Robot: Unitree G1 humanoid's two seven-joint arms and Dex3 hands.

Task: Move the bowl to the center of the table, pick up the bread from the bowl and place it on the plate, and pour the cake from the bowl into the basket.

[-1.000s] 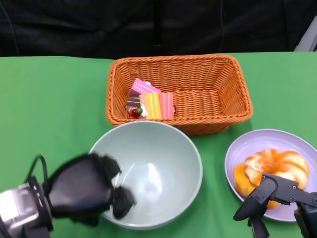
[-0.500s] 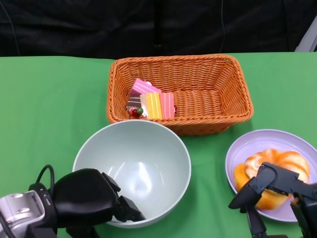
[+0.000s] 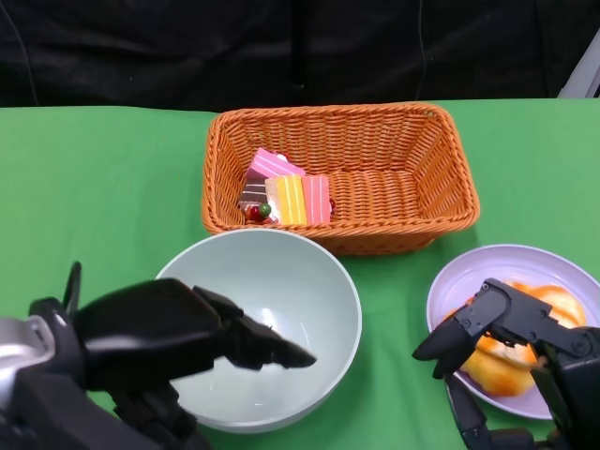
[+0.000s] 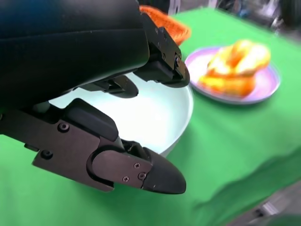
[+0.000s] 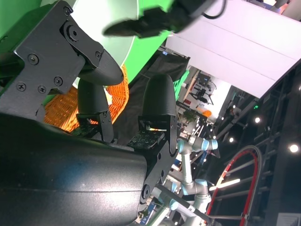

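While the left hand [image 3: 164, 342] is lifting off the emptied bowl [image 3: 281, 319], fingers wide and holding nothing, the cake [image 3: 281, 197] is lying in the basket [image 3: 403, 178], and the right hand [image 3: 497, 347] is hovering closed over the plated bread [image 3: 525, 342].

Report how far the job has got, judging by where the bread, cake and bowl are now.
Done, by the look of it: the bread lies on the plate, the cake is in the basket, and the bowl stands empty near mid-table. In hand: nothing; the left hand hangs over the bowl, and the right hand is closed by the plate. Nothing visible remains.
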